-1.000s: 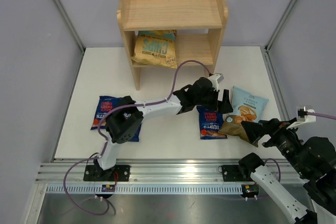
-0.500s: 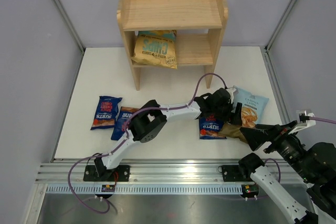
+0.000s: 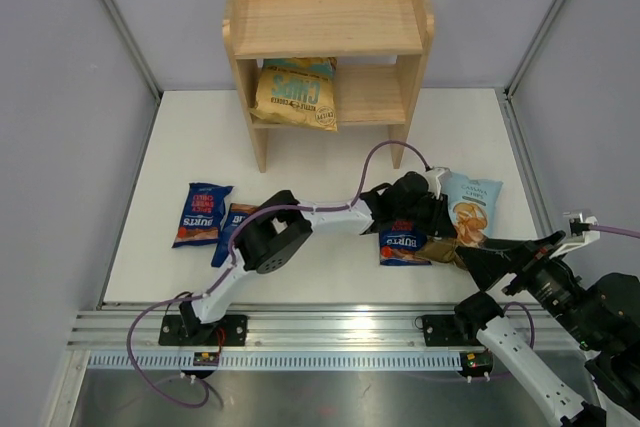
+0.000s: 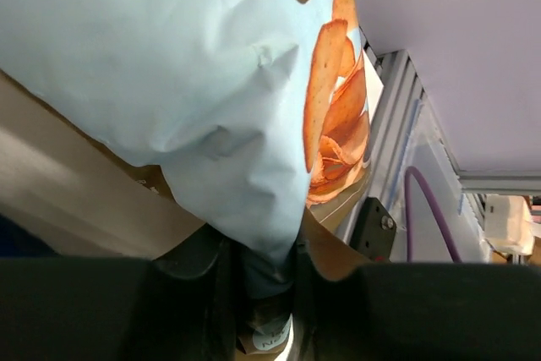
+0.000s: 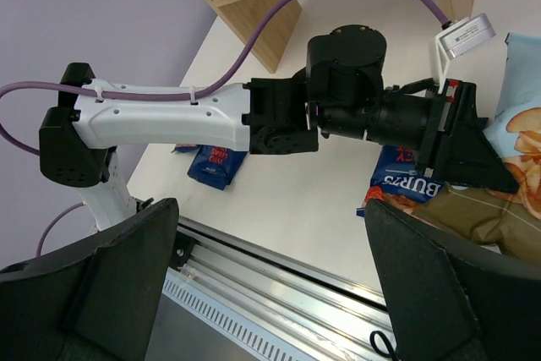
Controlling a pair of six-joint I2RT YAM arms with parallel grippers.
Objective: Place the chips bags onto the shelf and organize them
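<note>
the left gripper (image 3: 441,212) (image 4: 266,287) reaches far over to the right side of the white table (image 3: 300,157) and pinches the edge of the cassava chips bag (image 3: 472,205) (image 4: 169,65) tight between its two fingers. the bag is on the table, in front of the shelf (image 3: 330,22), just beside one dark-blue burts bag (image 3: 405,245). two other burts bags (image 3: 203,213) lie on the left. the big tan-and-teal bag (image 3: 297,92) sits on the shelf's lower level. the right gripper (image 3: 500,252) (image 5: 270,205) hangs wide open close by, holding nothing.

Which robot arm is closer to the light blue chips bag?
Left. The left gripper pinches the light blue chips bag at its edge; the right gripper hovers open near its brown bottom corner.
</note>
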